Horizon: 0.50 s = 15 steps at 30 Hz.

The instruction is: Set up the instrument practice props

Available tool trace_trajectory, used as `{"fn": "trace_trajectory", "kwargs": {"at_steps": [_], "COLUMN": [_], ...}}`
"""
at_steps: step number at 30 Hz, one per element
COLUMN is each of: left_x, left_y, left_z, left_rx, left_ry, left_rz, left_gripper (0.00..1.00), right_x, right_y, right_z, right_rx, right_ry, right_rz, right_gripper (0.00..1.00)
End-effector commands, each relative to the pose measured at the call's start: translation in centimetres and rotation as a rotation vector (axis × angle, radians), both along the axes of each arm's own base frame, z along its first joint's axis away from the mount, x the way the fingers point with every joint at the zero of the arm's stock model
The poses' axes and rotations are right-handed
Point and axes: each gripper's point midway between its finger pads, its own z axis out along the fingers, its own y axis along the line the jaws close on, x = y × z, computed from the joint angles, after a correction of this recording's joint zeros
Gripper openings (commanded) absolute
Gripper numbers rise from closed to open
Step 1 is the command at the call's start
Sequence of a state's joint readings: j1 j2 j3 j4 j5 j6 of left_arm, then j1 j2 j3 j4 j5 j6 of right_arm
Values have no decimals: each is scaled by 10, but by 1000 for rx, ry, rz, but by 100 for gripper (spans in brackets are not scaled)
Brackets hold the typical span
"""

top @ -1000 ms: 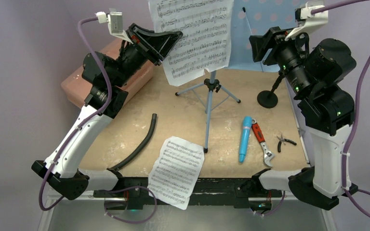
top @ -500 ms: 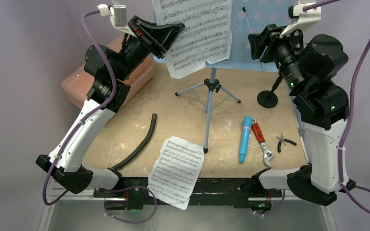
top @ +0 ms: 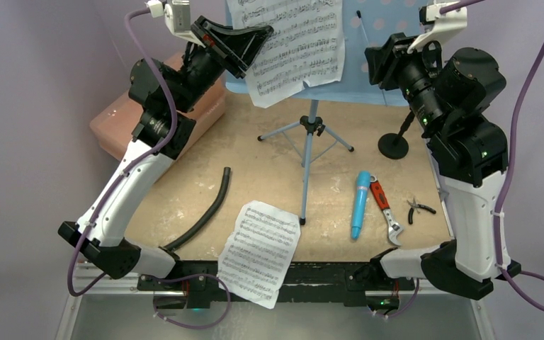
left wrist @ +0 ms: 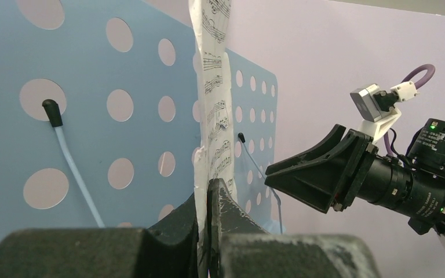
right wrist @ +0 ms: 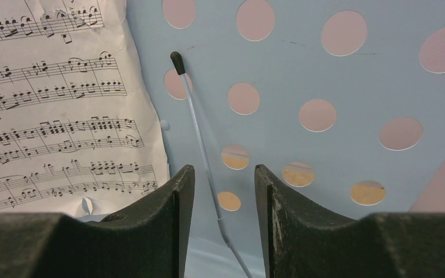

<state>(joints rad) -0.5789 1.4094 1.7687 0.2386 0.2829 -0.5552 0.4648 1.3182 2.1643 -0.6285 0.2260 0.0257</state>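
Left end effector (top: 258, 34), pinching the page (top: 297, 42), has lifted it nearly into place on the music stand (right wrist: 290, 63); right end effector (right wrist: 220, 174) narrows, still open.

A salmon-pink case (top: 113, 126) sat at the far-left edge of the surface (top: 269, 173), a curved black hose (top: 209, 209) lay front-left, and a red-handled wrench (top: 385, 211) lay near small pliers (top: 419, 207) on the right.

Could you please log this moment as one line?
left claw: shut on sheet-music page | right claw: open, facing music stand | microphone: lying flat
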Motion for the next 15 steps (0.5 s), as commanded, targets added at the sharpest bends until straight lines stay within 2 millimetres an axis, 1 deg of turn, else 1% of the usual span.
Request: {"fn": "trace_trajectory", "kwargs": {"at_steps": [1,4,12,15], "left_x": [-6,-6,-7,-7], "left_y": [5,4,3,3], "left_z": [20,20,20,20], "left_rx": [-18,-16,-4,-4], "left_ry": [-61,-64,-85,-87], "left_rz": [16,15,17,15], "left_gripper": [0,0,0,0], "right_x": [6,9,12,8], "right_y": [3,6,9,8], "right_z": [10,8,9,13], "right_rx": [15,13,10,15], "right_ry": [-41,-38,-52,-73], "right_rz": [1,9,12,17], "right_gripper": [45,44,26,18]}}
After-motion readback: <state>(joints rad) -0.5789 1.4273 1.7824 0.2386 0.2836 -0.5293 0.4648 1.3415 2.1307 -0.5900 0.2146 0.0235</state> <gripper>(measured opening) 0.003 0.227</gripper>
